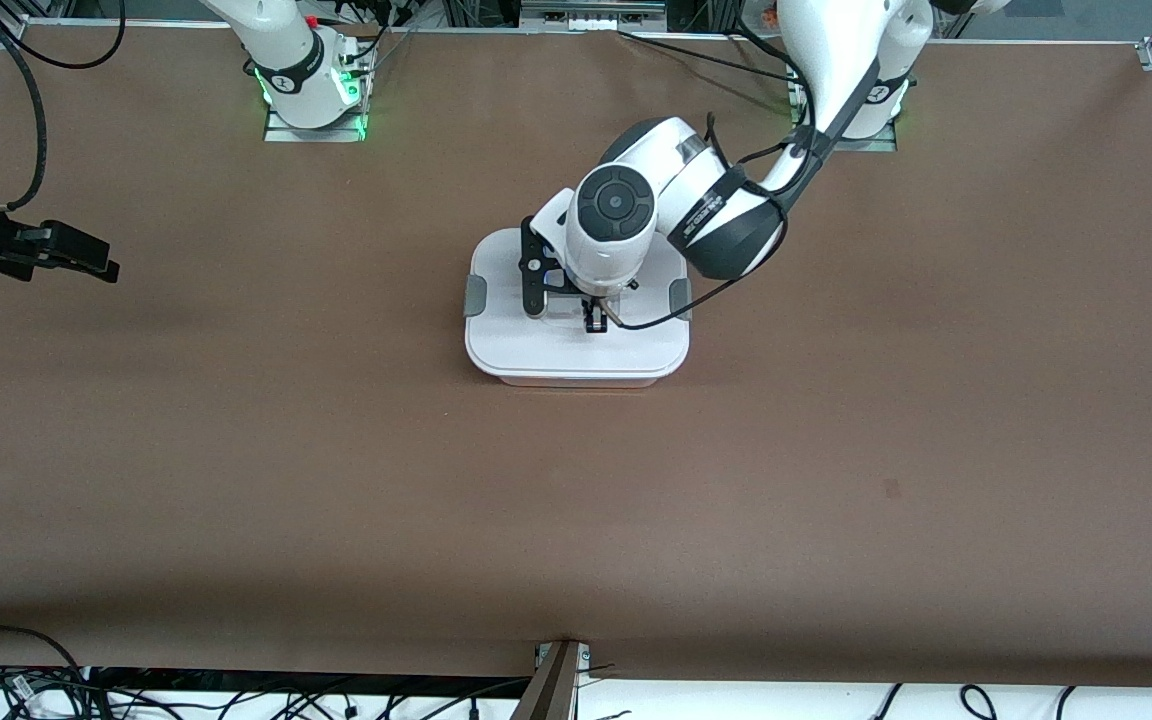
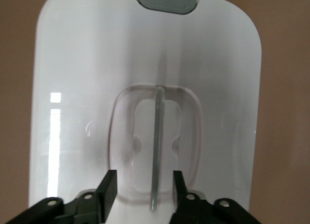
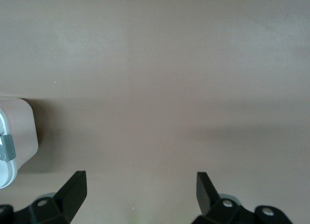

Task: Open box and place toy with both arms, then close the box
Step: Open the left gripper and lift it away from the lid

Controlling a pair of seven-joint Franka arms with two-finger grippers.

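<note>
- Front view: surface, brown; box at centre, lid on.
- Box: rigid, light, smooth plastic, likely slippery; take the lid by its recessed handle.
- Left gripper over the handle, fingers open astride it.
- Right gripper waits at 9 o'clock, fingers open.

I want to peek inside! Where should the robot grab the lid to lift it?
Probably by the thin clear handle bar in the dip at the middle of the lid, coming straight down. The open left gripper already straddles it; the right gripper waits open over bare table.
</note>
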